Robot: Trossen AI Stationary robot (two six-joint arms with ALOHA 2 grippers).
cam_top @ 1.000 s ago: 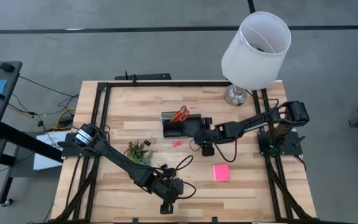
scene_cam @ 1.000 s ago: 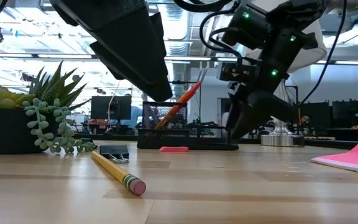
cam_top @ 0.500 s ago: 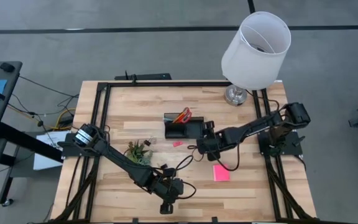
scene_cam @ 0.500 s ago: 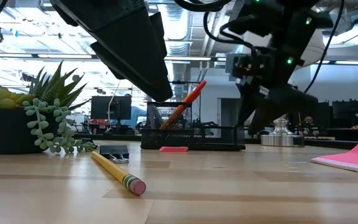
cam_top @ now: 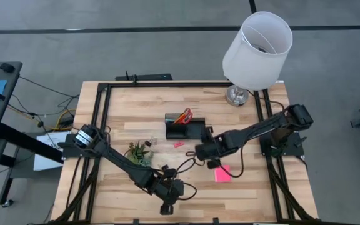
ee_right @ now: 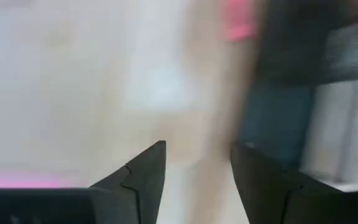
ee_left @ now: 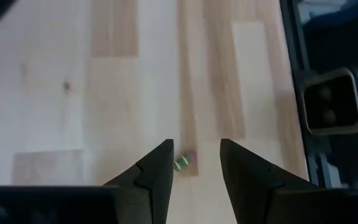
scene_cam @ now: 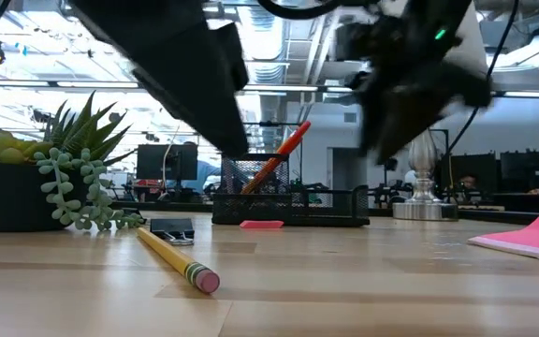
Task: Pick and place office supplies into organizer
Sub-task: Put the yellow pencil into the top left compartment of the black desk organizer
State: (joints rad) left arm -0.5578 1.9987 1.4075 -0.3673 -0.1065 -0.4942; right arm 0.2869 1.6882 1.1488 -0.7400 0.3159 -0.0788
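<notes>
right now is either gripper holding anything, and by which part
Nothing is held. The right gripper and the left gripper both stand open with bare table between the right fingers and the pencil's eraser end on the table below the left ones.

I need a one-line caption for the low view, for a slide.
Yellow pencil and pink sticky pad lie on the table before the black organizer.

The whole light wooden slatted table (cam_top: 186, 119) is seen from straight overhead. It is viewed level from its surface in the low view, facing the room. The black mesh organizer tray (cam_top: 183, 129) (scene_cam: 288, 201) is shared by both. The boards are viewed closely by each wrist camera.
</notes>
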